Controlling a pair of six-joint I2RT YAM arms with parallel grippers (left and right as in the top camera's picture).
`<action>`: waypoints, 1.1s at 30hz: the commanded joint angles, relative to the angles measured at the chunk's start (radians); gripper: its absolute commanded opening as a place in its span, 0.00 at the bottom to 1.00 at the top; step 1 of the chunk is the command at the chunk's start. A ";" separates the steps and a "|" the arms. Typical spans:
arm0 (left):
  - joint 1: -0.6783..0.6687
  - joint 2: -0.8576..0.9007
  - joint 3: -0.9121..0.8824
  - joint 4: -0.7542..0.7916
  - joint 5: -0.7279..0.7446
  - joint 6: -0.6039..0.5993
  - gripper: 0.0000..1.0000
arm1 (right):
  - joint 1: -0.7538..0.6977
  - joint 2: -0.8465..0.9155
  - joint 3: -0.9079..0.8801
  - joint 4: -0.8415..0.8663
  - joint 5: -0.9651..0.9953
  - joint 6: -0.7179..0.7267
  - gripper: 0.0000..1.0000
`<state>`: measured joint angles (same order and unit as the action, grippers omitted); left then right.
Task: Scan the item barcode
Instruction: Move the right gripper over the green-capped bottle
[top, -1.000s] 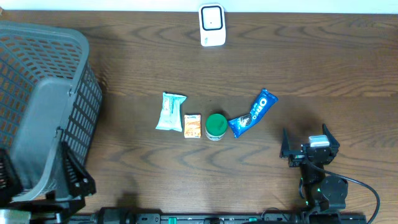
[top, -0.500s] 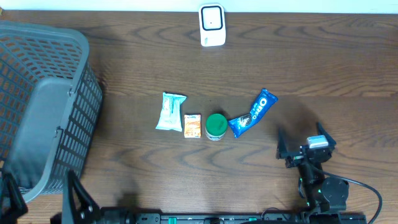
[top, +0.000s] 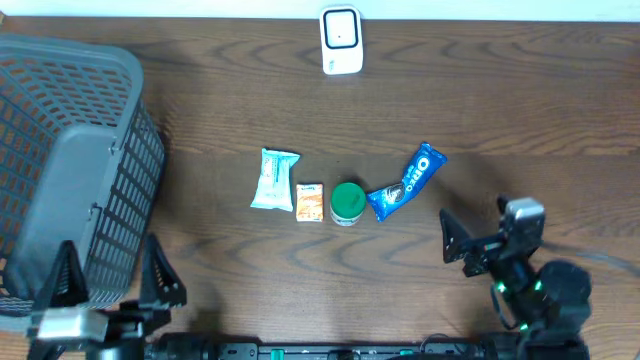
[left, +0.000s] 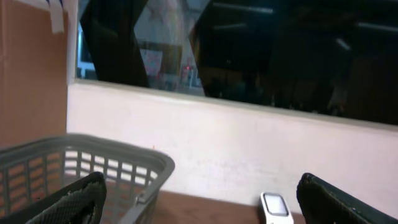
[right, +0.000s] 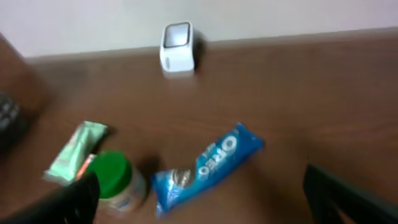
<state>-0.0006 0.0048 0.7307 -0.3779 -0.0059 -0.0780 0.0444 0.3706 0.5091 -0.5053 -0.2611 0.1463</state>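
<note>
Four items lie in a row mid-table: a pale green packet (top: 275, 179), a small orange packet (top: 310, 202), a green-lidded jar (top: 347, 202) and a blue Oreo pack (top: 405, 183). The white barcode scanner (top: 340, 40) stands at the far edge. My right gripper (top: 482, 232) is open, well above the table and to the right of the Oreo pack (right: 208, 165), which lies ahead of its fingers next to the jar (right: 115, 183). My left gripper (top: 112, 282) is open at the near left, holding nothing and facing the scanner (left: 275, 207).
A large grey mesh basket (top: 60, 170) fills the left side of the table, right beside the left gripper; its rim (left: 93, 168) shows in the left wrist view. A pale wall runs behind the table's far edge.
The left arm has moved lower at the near-left corner by the basket. The right gripper has shifted slightly left and lifted. The items have not moved.
</note>
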 joint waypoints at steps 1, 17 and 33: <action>0.005 0.000 -0.021 -0.021 -0.008 0.006 0.98 | 0.020 0.206 0.234 -0.144 -0.010 0.021 0.99; 0.005 0.000 -0.159 -0.250 0.393 -0.006 0.98 | 0.120 0.857 0.721 -0.456 -0.293 0.143 0.99; 0.005 0.000 -0.439 -0.173 0.049 -0.319 0.98 | 0.488 1.101 0.897 -0.601 0.275 0.800 0.99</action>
<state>-0.0006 0.0048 0.3233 -0.5835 0.1341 -0.3153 0.5182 1.4593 1.3819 -1.1107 -0.0643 0.8742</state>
